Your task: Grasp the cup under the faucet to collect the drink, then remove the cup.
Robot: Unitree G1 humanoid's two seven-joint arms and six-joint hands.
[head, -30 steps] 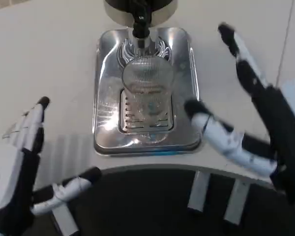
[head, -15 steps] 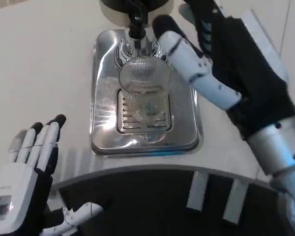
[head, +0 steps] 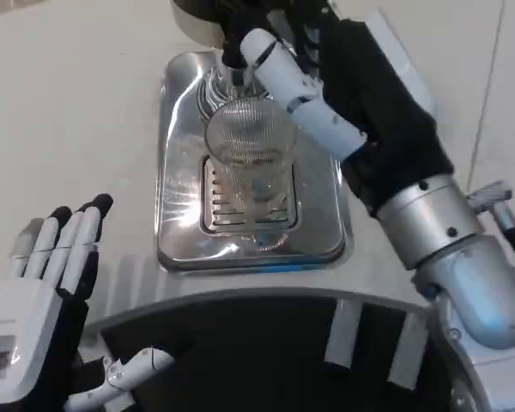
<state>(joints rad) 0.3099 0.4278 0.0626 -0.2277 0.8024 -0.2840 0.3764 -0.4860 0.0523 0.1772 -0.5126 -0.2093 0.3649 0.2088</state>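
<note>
- While the ribbed cup [head: 251, 163] stands upright on the drip tray [head: 180, 232] under the faucet [head: 237, 60], the right hand [head: 326, 94] reaches above it toward the tap; whether it grips anything I cannot tell.
- Its forearm passes just beside the cup, so a careless swing could topple it.
- The left hand [head: 47, 283] rests apart, fingers together, holding nothing.

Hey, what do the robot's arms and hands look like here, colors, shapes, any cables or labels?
The right forearm is a silver cylinder with small dark screws and a rounded light-grey joint, with a thin black cable beside it. The right hand has a black body and white-and-black fingers. The left hand has a flat white back, black sides, a small printed label and white fingers with black tips.
</note>
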